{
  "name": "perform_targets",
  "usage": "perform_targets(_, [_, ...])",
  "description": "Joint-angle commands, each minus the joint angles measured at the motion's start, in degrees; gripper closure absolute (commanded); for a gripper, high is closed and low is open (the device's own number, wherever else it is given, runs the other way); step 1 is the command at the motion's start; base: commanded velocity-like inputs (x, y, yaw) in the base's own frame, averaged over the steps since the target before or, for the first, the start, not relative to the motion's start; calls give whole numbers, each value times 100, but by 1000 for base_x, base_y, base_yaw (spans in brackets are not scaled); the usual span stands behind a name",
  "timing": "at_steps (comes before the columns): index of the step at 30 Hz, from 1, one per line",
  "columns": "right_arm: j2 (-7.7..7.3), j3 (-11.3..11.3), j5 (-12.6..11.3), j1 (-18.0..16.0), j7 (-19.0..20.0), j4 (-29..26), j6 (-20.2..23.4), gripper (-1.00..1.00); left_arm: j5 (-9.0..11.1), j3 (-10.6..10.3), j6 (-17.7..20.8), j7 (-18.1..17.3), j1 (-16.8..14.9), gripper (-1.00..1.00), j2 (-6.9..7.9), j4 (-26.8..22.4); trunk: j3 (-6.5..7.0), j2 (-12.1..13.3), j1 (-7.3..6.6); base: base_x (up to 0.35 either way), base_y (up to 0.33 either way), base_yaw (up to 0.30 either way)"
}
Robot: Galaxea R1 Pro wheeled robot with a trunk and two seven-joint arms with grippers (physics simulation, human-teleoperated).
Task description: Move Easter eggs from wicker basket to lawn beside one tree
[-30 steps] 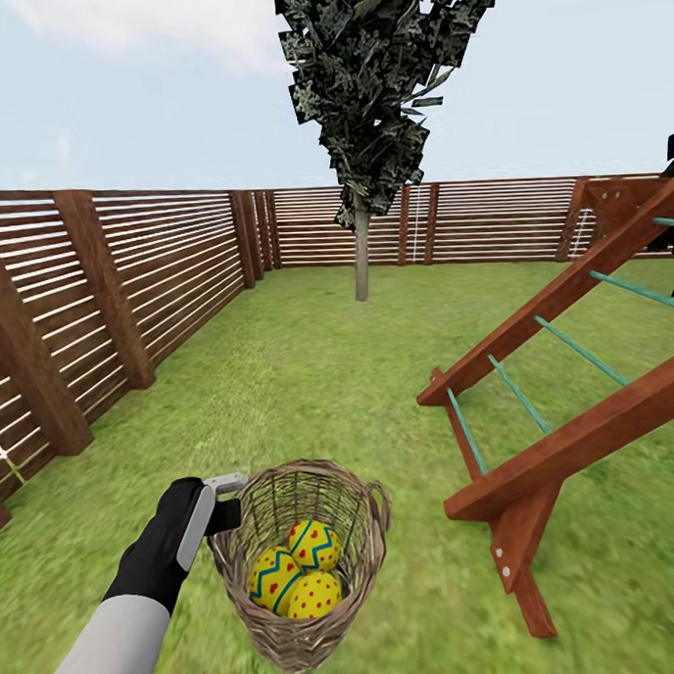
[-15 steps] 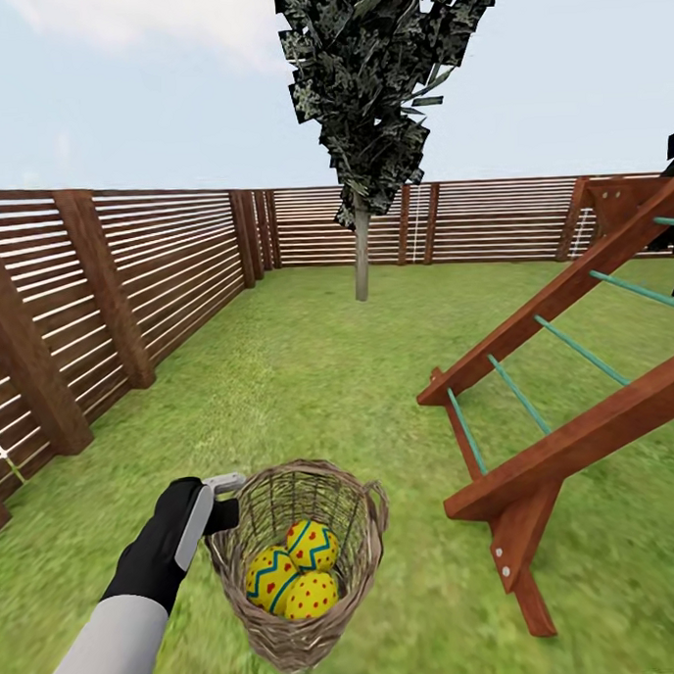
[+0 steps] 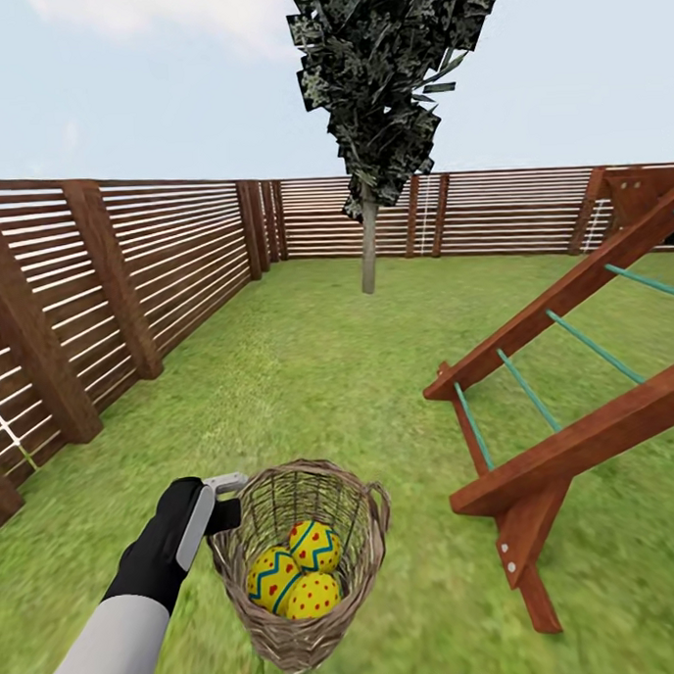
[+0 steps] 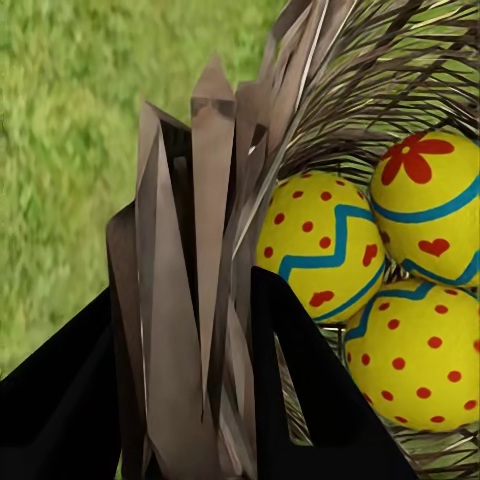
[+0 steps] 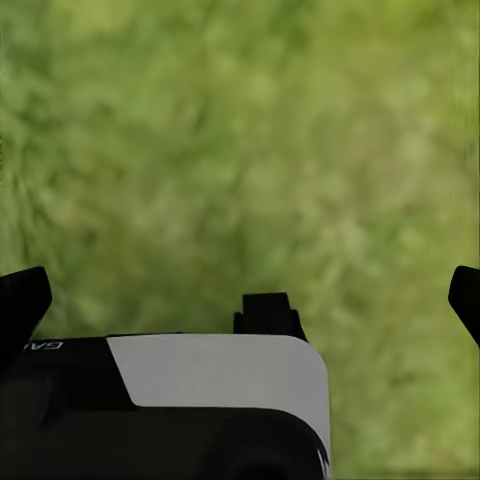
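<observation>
Easter eggs, all three, lie bunched in the wicker basket; left gripper pinches its rim, fingers clamped on the twigs; right gripper hangs over lawn, fingers spread; tree stands far ahead by the fence.

Rough woven-twig wicker basket

Open lawn runs to the tree, between fence and wooden climbing frame.
</observation>
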Motion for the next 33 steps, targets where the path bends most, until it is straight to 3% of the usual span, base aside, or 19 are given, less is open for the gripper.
perform_targets(1, [-3, -48, 39, -9, 12, 23, -42, -100, 127, 14, 0, 42, -5, 100, -9, -2, -15, -4, 0, 0, 0, 68])
perform_targets(24, [-3, -48, 34, 44, 9, 39, -51, -100, 118, -4, -5, 33, -5, 100, -91, 10, -189, -4, 0, 2, 0, 20])
perform_targets(33, [-20, -55, 37, 44, 2, 27, -82, -100, 120, -4, -14, 33, -5, 100, -98, 3, -189, -4, 0, 292, 0, 0])
